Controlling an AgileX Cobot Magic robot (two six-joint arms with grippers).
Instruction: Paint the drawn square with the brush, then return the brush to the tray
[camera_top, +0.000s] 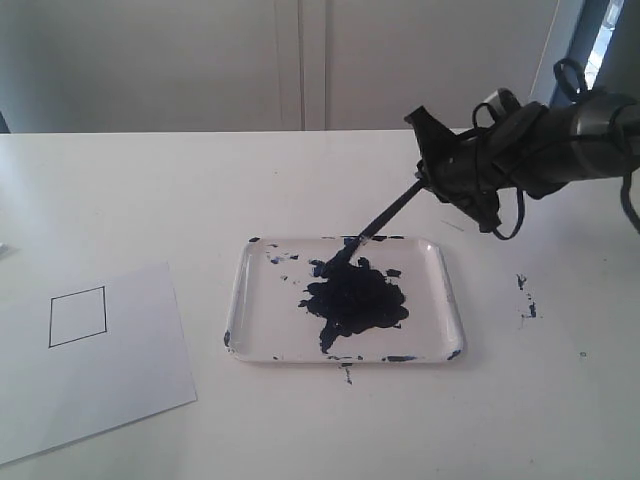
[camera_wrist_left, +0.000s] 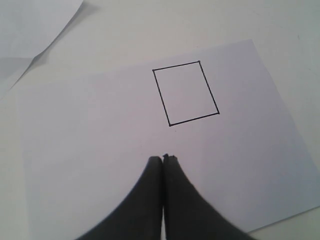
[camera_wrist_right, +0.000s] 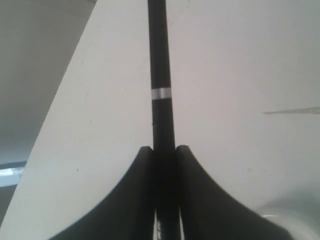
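My right gripper (camera_top: 432, 182) is shut on the handle of the black brush (camera_top: 378, 226), which slants down to the left. Its tip rests at the edge of the dark blue-black paint blob (camera_top: 355, 298) inside the tray (camera_top: 440, 262). In the right wrist view the brush (camera_wrist_right: 160, 75) runs straight out from between the closed fingers of the right gripper (camera_wrist_right: 164, 148). The drawn square (camera_top: 78, 316) on the white paper sheet (camera_top: 120, 390) at the left is blank inside. In the left wrist view my left gripper (camera_wrist_left: 163, 158) is shut and empty well above the paper, a little short of the square (camera_wrist_left: 186, 93).
Paint flecks (camera_top: 526, 297) mark the table to the right of the tray. A second sheet's corner (camera_wrist_left: 35, 30) lies past the paper in the left wrist view. A white wall stands behind the table.
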